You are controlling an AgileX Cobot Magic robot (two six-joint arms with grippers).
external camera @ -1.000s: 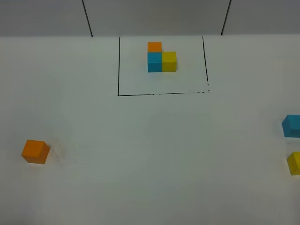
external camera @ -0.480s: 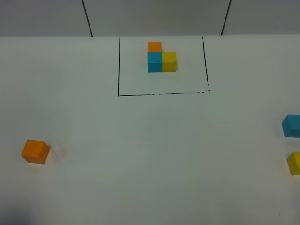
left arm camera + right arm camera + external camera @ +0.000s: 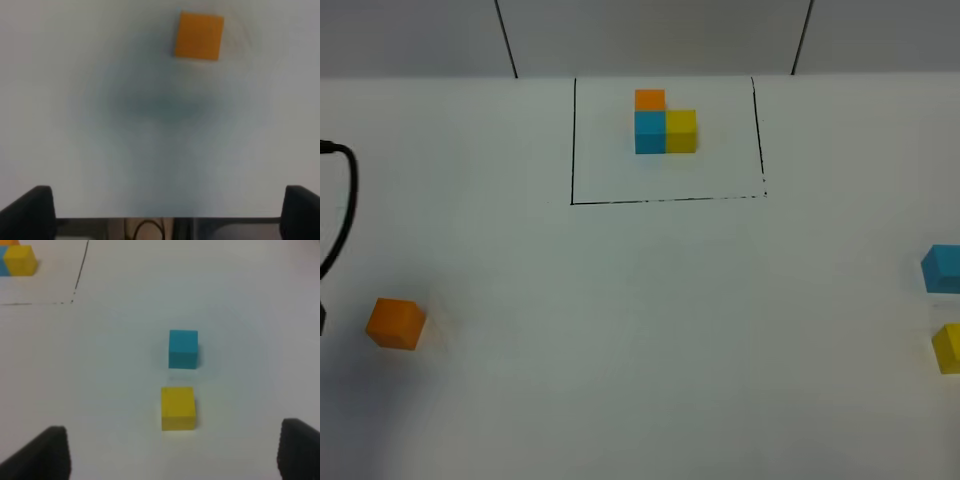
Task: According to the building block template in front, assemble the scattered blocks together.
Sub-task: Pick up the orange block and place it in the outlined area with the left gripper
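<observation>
At the far edge of the surface (image 3: 650, 330), the building block template (image 3: 665, 125) sits inside its drawn black rectangle (image 3: 572, 140), with orange behind blue and yellow beside blue. None of the scattered blocks is near it. The orange block (image 3: 395, 323) lies alone far to the left, and the blue block (image 3: 942, 268) and yellow block (image 3: 948, 348) sit close together at the right edge. A black cable (image 3: 348, 200) now loops in at the left edge, where a moment ago there was nothing. That tells me the left jaws have swung in. They stand wide open and empty, short of the orange block, so I'd guess a pick comes next. The right jaws hang open too, holding nothing, facing the blue and yellow pair.
</observation>
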